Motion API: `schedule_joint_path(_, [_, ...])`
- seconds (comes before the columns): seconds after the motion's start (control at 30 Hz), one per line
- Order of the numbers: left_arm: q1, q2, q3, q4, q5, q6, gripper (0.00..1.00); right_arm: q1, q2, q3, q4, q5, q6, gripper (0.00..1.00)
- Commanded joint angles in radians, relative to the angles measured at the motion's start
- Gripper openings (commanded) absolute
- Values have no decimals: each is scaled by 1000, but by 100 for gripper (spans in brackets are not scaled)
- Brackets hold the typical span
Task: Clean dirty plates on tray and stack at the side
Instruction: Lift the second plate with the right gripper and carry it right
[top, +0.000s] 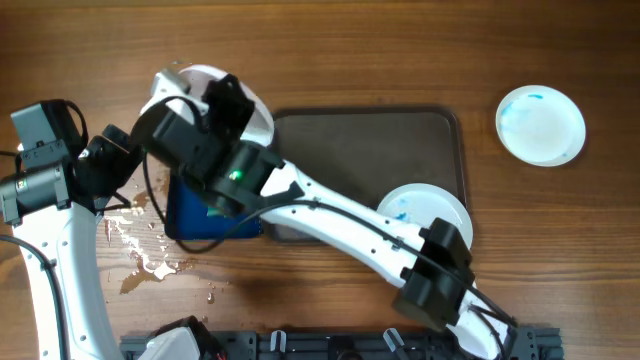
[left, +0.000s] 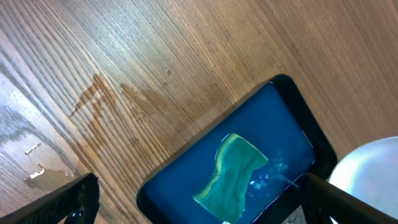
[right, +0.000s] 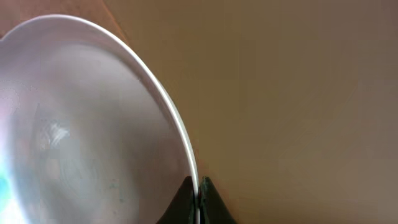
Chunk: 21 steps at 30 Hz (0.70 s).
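- The dark grey tray (top: 350, 140) lies mid-table. One smeared plate (top: 425, 208) sits in its near right corner, and a far-right plate (top: 541, 124) rests on the table (top: 400, 50), well apart from the tray.
- The held plate (top: 200, 80) hangs just beyond the tray's far left corner, its rim clenched between the right gripper's (right: 198, 191) jaws.
- The deep-blue tray (left: 286, 118) lies just near of that plate and carries a green sponge (left: 233, 177).
- The sponge lies straight ahead of the left gripper (left: 199, 186), between its wide-spread, empty jaws. Its long axis runs roughly crosswise to the line between them, so they would likely close on its narrow width. The left arm looks the nearer one.
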Motion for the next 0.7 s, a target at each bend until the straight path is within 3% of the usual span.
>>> schedule_joint_path(0.0, [6,3,7,-8,13,-14,100,42,10,23,40,30,-253,5])
schedule_joint_path(0.13, [6,3,7,-11,13,-14,100,77,10,23,87,30,-412,5])
schedule_joint_path(0.27, [6,3,7,-12,19,-14,100,87,10,23,89,22,-395,5])
schedule_joint_path(0.3, [6,3,7,-12,20,-14,100,73,10,23,66,-38,-307,5])
schedule_joint_path(0.33, [6,3,7,-15,19,-14,100,77,10,23,79,71,-292,4])
schedule_joint_path(0.4, [6,3,7,-15,19,-14,100,71,11,23,44,-27,-206,4])
schedule_joint_path(0.43, [6,3,7,-19,19,-14,100,69,11,23,50,74,-168,4])
schedule_joint_path(0.5, [6,4,6,-22,19,-14,100,58,10,23,-27,-2,-60,4])
schedule_joint_path(0.53, [6,4,6,-22,19,-13,100,44,10,24,-90,-30,90,4])
schedule_joint_path(0.67, [6,4,6,-22,19,-13,100,-111,8,24,-346,-683,584,4])
